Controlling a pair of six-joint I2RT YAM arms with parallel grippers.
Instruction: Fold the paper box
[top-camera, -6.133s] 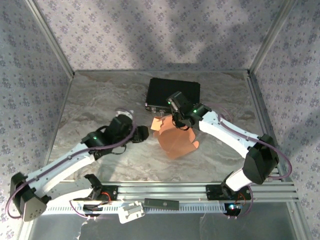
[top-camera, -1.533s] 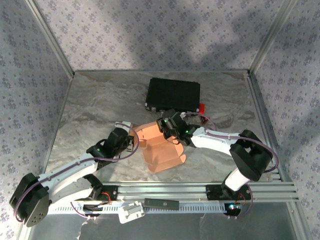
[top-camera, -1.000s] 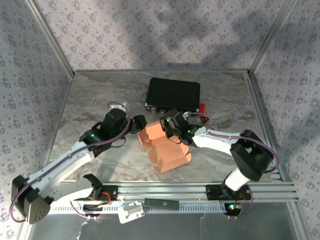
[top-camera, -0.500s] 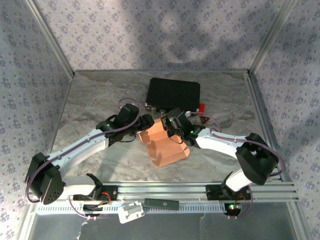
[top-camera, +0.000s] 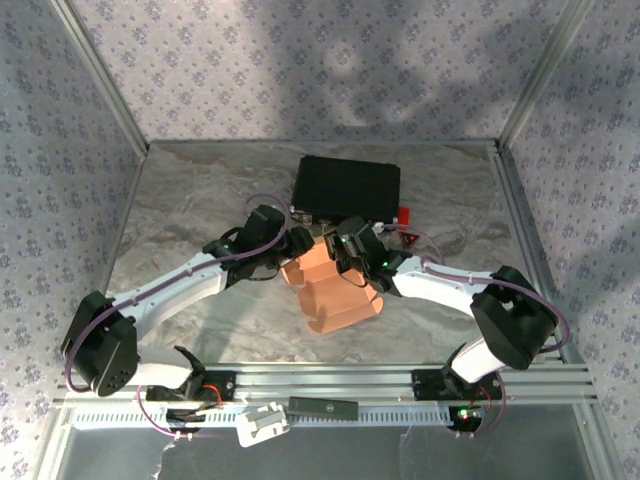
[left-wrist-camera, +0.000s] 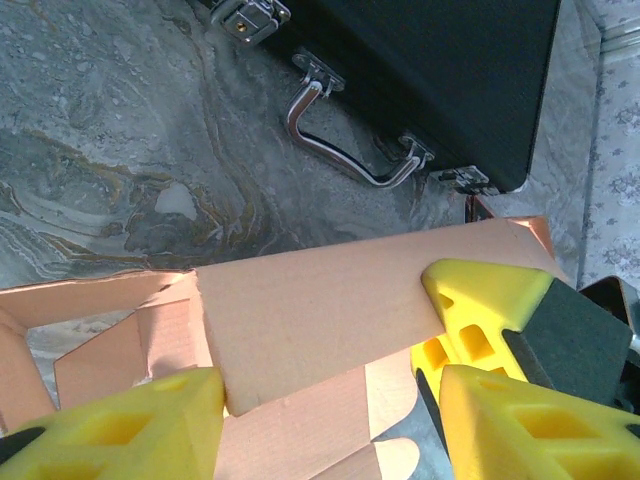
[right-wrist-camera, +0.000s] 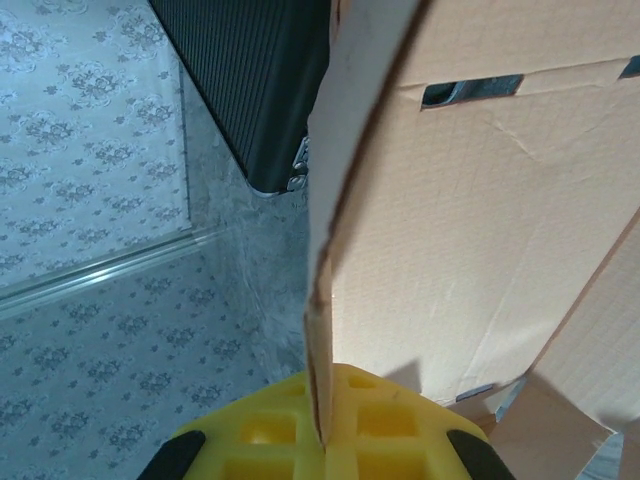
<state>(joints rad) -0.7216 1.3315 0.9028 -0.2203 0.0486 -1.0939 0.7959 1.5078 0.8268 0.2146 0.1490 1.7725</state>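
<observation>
While the right gripper (right-wrist-camera: 322, 425) clamps the paper box (top-camera: 338, 300), the left gripper (left-wrist-camera: 328, 415) gapes beside it.

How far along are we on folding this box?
Partly done: the paper box is raised into creased panels, not flat. In hand: the right gripper pinches one panel edge; the left gripper, open, straddles a panel. Left: loose flaps stick out, and there is no closed box shape yet.

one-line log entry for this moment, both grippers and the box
left gripper: open, straddling paper box | right gripper: shut on paper box edge | paper box: partly folded, near black case
</observation>
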